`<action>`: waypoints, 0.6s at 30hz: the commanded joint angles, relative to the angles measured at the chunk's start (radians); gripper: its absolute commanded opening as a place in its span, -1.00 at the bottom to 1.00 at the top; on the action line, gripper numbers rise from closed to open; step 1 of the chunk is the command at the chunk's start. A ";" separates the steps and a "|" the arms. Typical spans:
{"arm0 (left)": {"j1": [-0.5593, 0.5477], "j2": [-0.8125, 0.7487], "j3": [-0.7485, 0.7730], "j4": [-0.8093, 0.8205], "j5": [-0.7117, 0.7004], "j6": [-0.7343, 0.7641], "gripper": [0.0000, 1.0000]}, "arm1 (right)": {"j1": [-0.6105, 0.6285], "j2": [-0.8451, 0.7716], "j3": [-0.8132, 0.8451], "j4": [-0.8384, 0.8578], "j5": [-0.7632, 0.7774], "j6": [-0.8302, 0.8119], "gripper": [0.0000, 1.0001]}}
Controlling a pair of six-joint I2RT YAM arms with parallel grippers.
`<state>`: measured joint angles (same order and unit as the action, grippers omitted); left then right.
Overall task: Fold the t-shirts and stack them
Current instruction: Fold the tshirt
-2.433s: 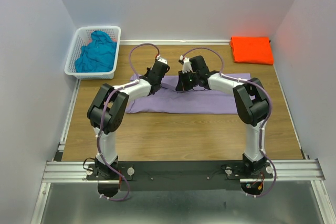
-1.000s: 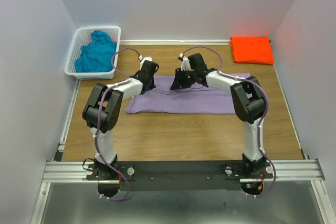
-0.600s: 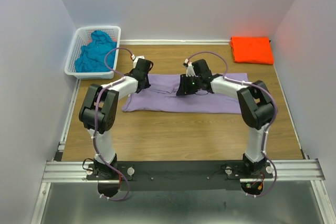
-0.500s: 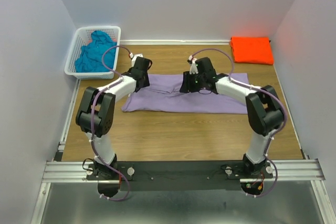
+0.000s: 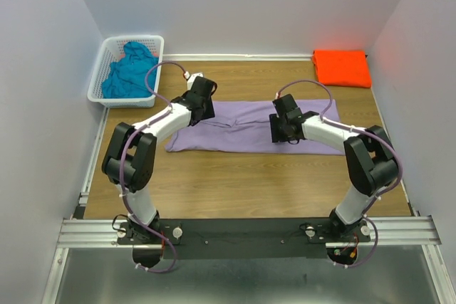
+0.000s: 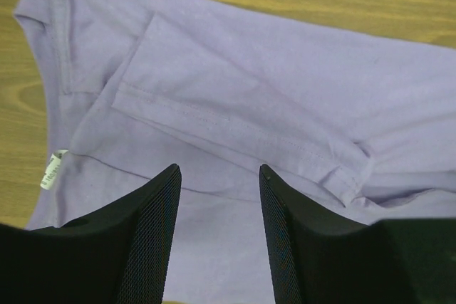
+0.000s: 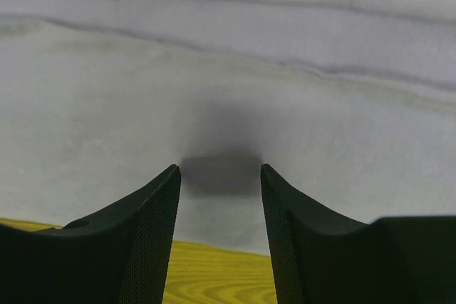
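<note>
So the lavender t-shirt (image 5: 239, 137) is lying spread out flat across the middle of the table (image 5: 249, 183), long side running left to right, and both arms are reaching in over it. The left gripper (image 6: 219, 176) sits over the shirt's far-left end. In its wrist cam the two fingers are clearly apart with nothing between them, just purple cloth below. You can also see a sleeve (image 6: 235, 129) folded in over the body with its stitched hem showing, plus a little white tag (image 6: 51, 169) near the left edge of the fabric. The right gripper (image 7: 219, 176) is over the right half of the shirt, close to its near edge. Its fingers are spread too and not pinching anything, hanging low over the cloth with a dark shadow on the fabric right between them and a strip of wood showing at the bottom of that view. I can't tell if the tips actually touch the cloth. The orange t-shirt (image 5: 342, 67) is folded into a neat rectangle in the far-right corner of the table, well apart from the purple one. The teal t-shirt (image 5: 130, 70) is bunched up inside the white basket (image 5: 98, 82) at the far-left corner.
</note>
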<state>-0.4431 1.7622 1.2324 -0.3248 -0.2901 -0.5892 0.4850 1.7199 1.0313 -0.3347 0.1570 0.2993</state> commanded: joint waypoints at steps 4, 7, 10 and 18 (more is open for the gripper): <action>0.010 0.135 0.054 -0.049 0.022 -0.008 0.13 | -0.002 -0.010 -0.083 -0.036 0.017 0.052 0.13; 0.014 0.181 0.071 -0.056 0.023 0.014 0.12 | -0.002 -0.009 -0.121 -0.046 -0.055 0.075 0.13; 0.018 0.262 0.157 -0.101 0.045 0.054 0.12 | 0.003 -0.037 -0.167 -0.081 -0.149 0.107 0.16; 0.018 0.413 0.354 -0.164 0.055 0.141 0.12 | 0.153 -0.124 -0.221 -0.188 -0.342 0.218 0.20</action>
<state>-0.4294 2.0975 1.5238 -0.4347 -0.2676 -0.4973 0.5396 1.5894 0.8646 -0.3672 -0.0189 0.4259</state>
